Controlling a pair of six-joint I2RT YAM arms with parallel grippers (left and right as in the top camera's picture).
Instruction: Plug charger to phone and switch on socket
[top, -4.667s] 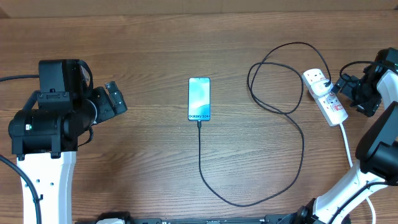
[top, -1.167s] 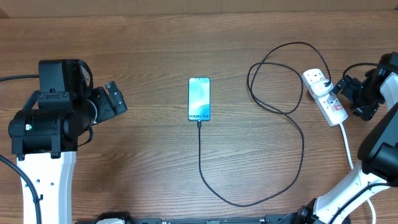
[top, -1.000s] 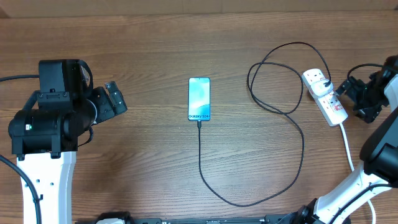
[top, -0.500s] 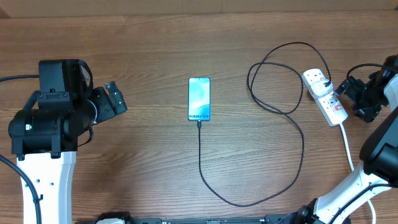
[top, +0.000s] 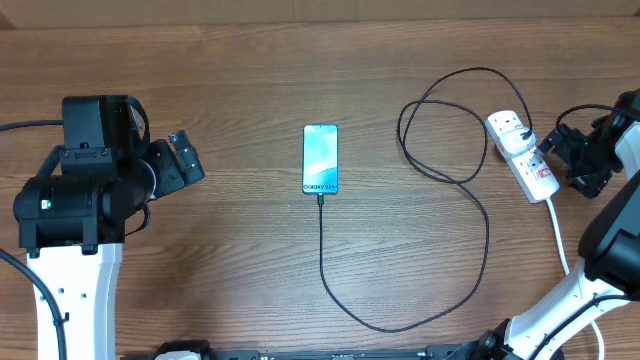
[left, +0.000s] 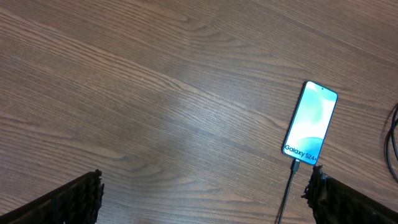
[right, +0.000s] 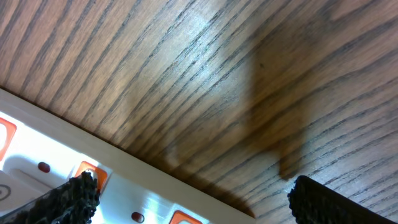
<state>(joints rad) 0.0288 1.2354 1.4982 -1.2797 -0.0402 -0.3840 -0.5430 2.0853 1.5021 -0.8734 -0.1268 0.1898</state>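
Observation:
The phone (top: 321, 158) lies flat mid-table with its teal screen up; it also shows in the left wrist view (left: 310, 128). The thin black charger cable (top: 400, 320) has its tip in the phone's near end, loops right and ends at a white plug (top: 527, 135) in the white socket strip (top: 522, 153). My right gripper (top: 560, 150) is open just right of the strip; its wrist view shows the strip's edge and red switches (right: 87, 171) between the fingers (right: 193, 196). My left gripper (top: 185, 160) is open and empty, left of the phone (left: 205, 193).
The strip's thick white cord (top: 560, 245) runs toward the near edge beside the right arm's base. The cable makes a wide loop (top: 450, 120) between phone and strip. Bare wood tabletop (top: 240, 260) lies around the phone.
The right gripper has barely moved over the last seconds. The left arm, phone and cable have not moved.

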